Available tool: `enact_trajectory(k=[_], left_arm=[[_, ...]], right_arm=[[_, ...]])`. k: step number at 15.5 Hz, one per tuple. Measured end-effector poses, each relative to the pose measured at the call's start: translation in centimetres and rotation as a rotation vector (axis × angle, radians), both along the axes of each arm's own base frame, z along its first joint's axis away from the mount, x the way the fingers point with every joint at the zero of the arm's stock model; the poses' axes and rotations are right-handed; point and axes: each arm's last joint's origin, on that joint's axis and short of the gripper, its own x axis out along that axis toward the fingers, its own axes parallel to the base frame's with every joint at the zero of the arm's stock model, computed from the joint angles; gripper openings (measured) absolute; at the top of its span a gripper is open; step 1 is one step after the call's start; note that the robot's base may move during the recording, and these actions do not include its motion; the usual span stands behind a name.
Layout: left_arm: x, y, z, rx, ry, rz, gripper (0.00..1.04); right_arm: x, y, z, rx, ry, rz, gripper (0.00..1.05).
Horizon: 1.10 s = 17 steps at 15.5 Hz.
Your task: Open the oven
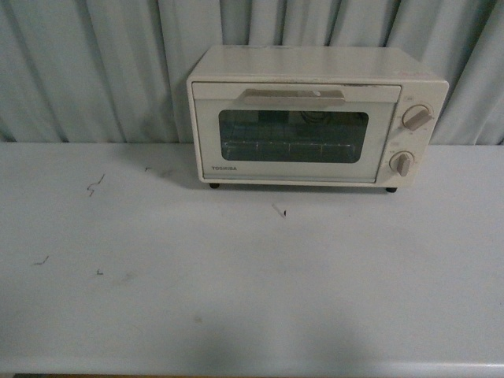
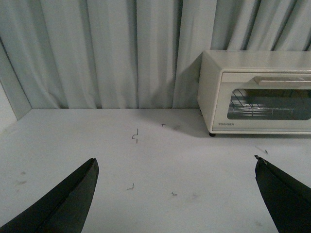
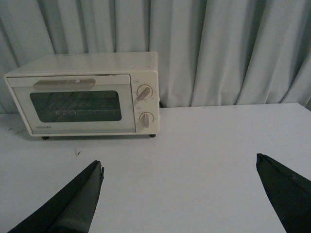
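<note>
The oven (image 1: 315, 118) is sitting at the far edge of the pale desk (image 1: 236, 276), at about 12 to 1 o'clock in the front view, with its back close to the pleated grey curtain (image 1: 94, 71). Its door is sitting shut, flush with the cream body. The beige bar handle (image 1: 294, 96) is running across the door at 12 o'clock of the dark glass window (image 1: 293, 135). Two round knobs (image 1: 416, 118) are stacked on the panel at 3 o'clock of the door, the lower knob (image 1: 402, 163) pointing roughly to 12. A wire rack (image 2: 262, 99) is showing faintly behind the glass.

The left claw (image 2: 175, 159) is hovering over bare desk with its two dark fingers spread wide, holding nothing, well apart from the oven. The right claw (image 3: 179, 159) is likewise gaping wide and empty, facing the oven front without touching it. A few small dark scuffs (image 1: 94, 186) are marking the desk at 9 o'clock of the oven.
</note>
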Motion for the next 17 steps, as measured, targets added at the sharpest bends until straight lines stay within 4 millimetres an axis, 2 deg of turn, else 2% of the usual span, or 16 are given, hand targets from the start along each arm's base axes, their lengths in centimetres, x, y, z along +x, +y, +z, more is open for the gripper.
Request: enact_trajectory(k=[17], left_arm=[[0.0,0.0,0.0,0.0,0.0,0.0,0.98]], right_arm=[[0.0,0.0,0.0,0.0,0.0,0.0,0.98]])
